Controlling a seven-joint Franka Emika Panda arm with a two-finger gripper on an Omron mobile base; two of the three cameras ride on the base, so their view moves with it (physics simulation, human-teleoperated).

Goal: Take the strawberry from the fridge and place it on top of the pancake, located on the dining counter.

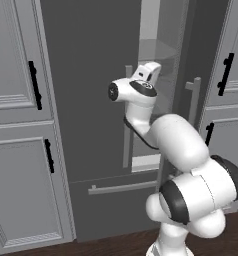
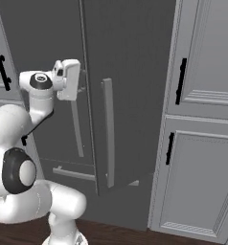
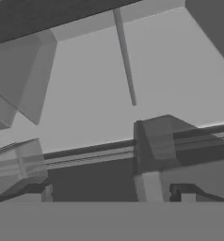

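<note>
Reaching toward the fridge (image 1: 91, 90), the arm in the left base view rises from the lower right and bends up so that the hand sits at the gap where one dark door stands ajar, with a strip of pale interior and a shelf edge showing behind it; the gripper (image 1: 150, 67) points into that gap, though from this side its fingers are too hidden to read. From the right base view the same hand is seen side-on, the gripper (image 2: 78, 81) held level just at the edge of the partly swung door, near the long grey bar handle (image 2: 108, 131), and light grey cabinets (image 2: 202, 143) flank the appliance. Looking along the hand, pale walls and the edges of clear glass shelves (image 3: 85, 155) fill the space ahead, and the two dark finger tips (image 3: 180, 190) stand wide apart at the bottom with nothing between them — the claw is spread and empty. No strawberry can be made out on what is visible of the shelves, so I cannot say where it lies inside. As I judge it, the task is at an early stage — the door is open and the hand is at the threshold, while finding and grasping the berry, carrying it to the dining counter and setting it on the pancake all remain
</note>
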